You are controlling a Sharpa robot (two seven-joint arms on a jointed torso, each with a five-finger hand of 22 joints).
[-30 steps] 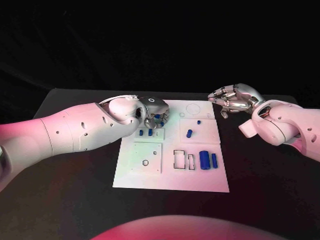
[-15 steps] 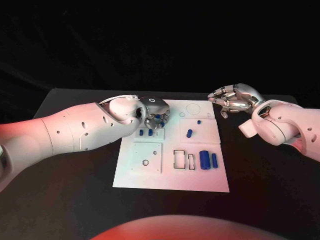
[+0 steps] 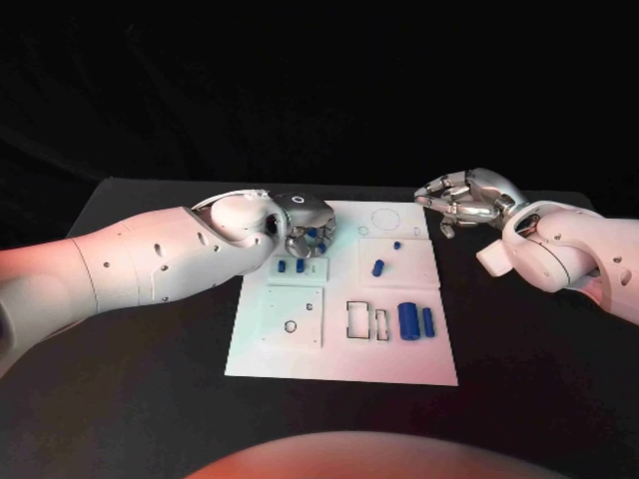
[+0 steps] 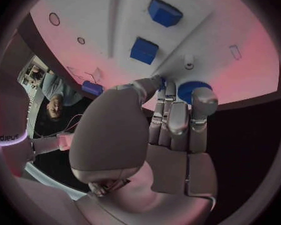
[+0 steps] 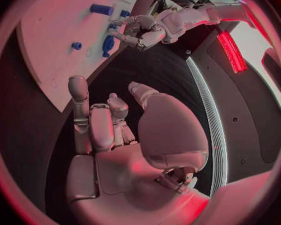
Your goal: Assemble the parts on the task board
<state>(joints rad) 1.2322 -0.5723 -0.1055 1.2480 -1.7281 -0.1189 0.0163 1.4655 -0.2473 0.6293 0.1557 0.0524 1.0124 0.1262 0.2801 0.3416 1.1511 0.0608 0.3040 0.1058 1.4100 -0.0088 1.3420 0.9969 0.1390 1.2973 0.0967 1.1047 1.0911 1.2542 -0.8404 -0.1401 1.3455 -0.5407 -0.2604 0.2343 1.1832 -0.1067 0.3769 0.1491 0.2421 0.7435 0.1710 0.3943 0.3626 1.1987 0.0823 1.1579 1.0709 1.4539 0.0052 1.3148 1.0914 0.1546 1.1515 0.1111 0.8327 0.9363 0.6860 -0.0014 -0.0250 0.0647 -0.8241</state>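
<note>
The left robot hand (image 3: 303,226) pinches a small blue part (image 4: 194,90) just above the task board (image 3: 345,354), so seating it seems next, while the right robot hand (image 3: 466,199) hovers with fingers curled, empty.

No text, label or number can be read on the table.

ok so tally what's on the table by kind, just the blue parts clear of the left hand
blue parts: 6
task board: 1
hands, left hand and right hand: 2
total: 9
More blue shows under the left hand's fingers; count unclear.
</note>
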